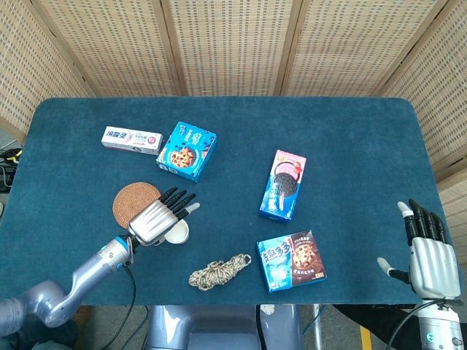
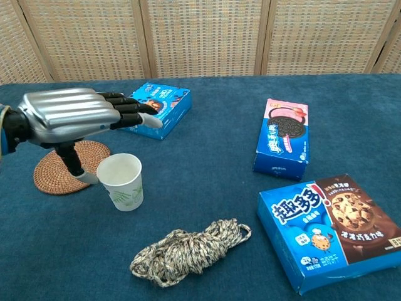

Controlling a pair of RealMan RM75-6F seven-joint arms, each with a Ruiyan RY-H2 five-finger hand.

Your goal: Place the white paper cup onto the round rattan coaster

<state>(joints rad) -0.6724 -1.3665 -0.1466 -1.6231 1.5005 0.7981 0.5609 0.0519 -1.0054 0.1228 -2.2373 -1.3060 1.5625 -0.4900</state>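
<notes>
The white paper cup [image 2: 121, 182] stands upright on the blue cloth, just right of the round rattan coaster [image 2: 57, 169]. From the head view the cup [image 1: 177, 233] is partly hidden under my left hand [image 1: 159, 217]. My left hand [image 2: 81, 116] hovers flat above the cup with its fingers stretched toward the right and its thumb hanging down beside the cup's left rim, holding nothing. The coaster [image 1: 130, 200] lies bare, partly covered by the hand. My right hand [image 1: 427, 251] stays open off the table's right front corner.
A toothpaste box [image 1: 131, 139] and a blue cookie box [image 1: 187, 151] lie behind the coaster. A coil of rope [image 2: 188, 251] lies in front of the cup. An Oreo box [image 2: 283, 138] and a chocolate cookie box [image 2: 329, 229] lie to the right.
</notes>
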